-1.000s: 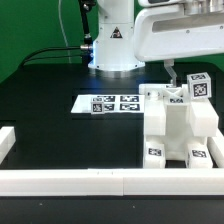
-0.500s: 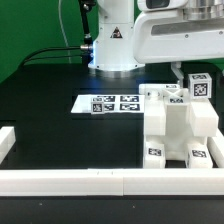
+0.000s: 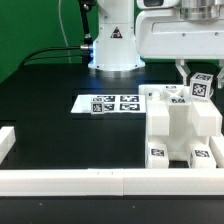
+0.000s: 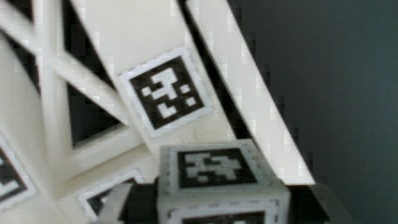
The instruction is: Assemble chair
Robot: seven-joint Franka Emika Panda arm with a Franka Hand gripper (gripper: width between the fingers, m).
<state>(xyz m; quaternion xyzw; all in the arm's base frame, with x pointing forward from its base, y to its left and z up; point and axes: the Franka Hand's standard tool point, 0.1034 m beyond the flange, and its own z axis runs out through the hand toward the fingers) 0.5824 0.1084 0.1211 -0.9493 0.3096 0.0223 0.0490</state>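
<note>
On the black worktop (image 3: 50, 95), the white blocky plastic chair (image 3: 180, 130) with black-and-white square tags fills the exterior view's lower right, and the claw (image 3: 197, 72) hangs at its small tagged white top block (image 3: 203, 87), upper right, grip and opening unclear.
</note>
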